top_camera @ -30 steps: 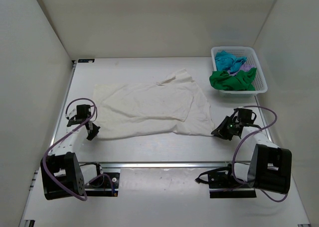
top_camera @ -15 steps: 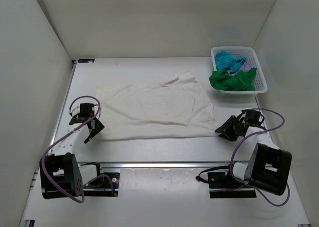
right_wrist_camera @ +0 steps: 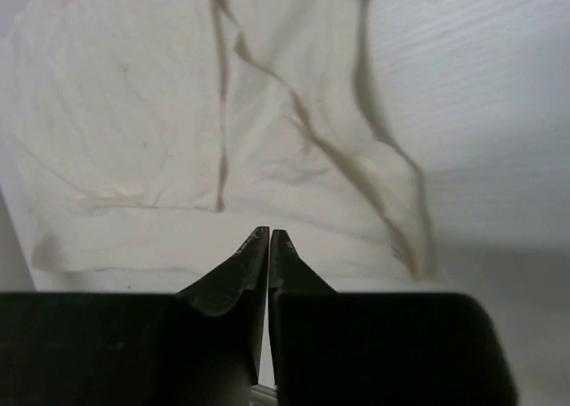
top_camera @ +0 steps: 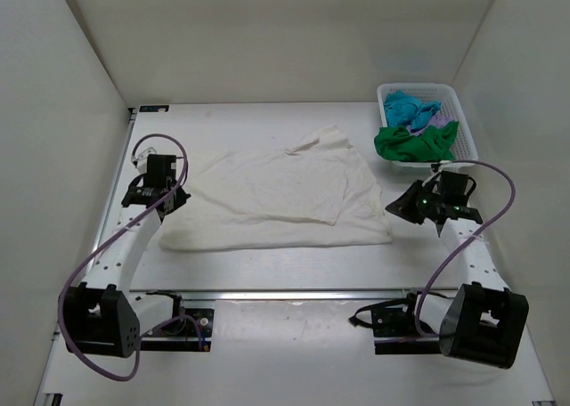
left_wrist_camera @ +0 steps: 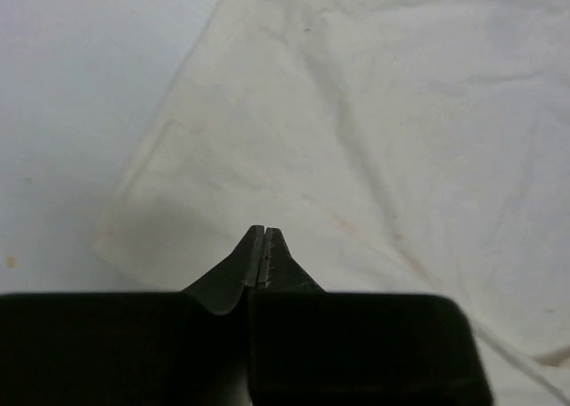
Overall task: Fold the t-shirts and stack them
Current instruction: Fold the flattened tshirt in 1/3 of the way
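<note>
Cream-white t-shirt (top_camera: pixel 276 201) lies spread flat mid-table (top_camera: pixel 267 268), wrinkled. Left gripper (top_camera: pixel 175 198) sits over its left edge. Top view is too small to read the jaws; left wrist shows them pressed together, nothing pinched, cloth flat below, shirt's left edge in view. Right gripper (top_camera: pixel 403 206) at the right edge, jaws a hairline apart, empty. Basket (top_camera: pixel 469 153) far right, top view only: green t-shirt (top_camera: pixel 414 144), turquoise-blue t-shirt (top_camera: pixel 408 109), pale lilac t-shirt (top_camera: pixel 438 117) mostly buried.

A white basket (top_camera: pixel 436 165) is sitting at the table's (top_camera: pixel 267 268) far right corner. Plain walls (top_camera: pixel 267 41) are enclosing the table.
</note>
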Robot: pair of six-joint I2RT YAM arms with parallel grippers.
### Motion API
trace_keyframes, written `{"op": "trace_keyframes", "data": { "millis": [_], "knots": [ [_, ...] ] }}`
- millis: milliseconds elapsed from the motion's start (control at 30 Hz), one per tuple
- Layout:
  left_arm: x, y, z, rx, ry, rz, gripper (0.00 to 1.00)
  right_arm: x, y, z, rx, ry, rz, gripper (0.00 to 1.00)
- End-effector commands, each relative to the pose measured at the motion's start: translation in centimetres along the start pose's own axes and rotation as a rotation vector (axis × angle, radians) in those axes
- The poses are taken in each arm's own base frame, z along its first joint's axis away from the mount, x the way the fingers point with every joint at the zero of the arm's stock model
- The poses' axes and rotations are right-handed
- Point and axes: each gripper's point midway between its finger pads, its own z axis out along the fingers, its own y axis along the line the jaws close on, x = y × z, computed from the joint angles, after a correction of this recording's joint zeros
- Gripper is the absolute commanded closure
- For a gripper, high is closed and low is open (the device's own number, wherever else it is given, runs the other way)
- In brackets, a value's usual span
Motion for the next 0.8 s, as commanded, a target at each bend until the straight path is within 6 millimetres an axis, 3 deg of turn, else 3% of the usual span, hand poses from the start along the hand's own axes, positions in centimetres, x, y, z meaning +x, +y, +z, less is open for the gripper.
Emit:
{"op": "trace_keyframes", "data": {
  "millis": [0,100,167,200,300,500,767],
  "knots": [
    [0.8,-2.7,0.6,0.098,0.055,-0.001,1.00,0.5,5.2,1.1,-0.199,0.023,-0.001,1.00],
    [2.2,-4.3,1.6,0.141,0.136,0.042,1.00,3.3,8.1,3.5,-0.235,0.076,-0.068,0.99],
    [2.6,-5.8,1.4,0.176,0.143,0.093,1.00,4.2,8.1,5.4,-0.200,0.082,-0.064,0.90],
    [2.5,-6.5,1.3,0.201,0.140,0.101,0.98,4.6,9.3,6.0,-0.227,0.087,-0.068,0.89],
    [4.0,-7.2,1.0,0.254,0.181,0.124,0.92,5.6,8.9,7.9,-0.196,0.074,-0.058,0.77],
    [7.5,-6.8,-0.2,0.306,0.217,0.214,0.91,6.5,8.1,10.7,-0.085,0.059,-0.066,0.75],
    [10.8,-6.6,-1.0,0.351,0.269,0.278,0.88,8.9,8.0,11.6,-0.040,0.092,-0.041,0.75]
  ]
}}
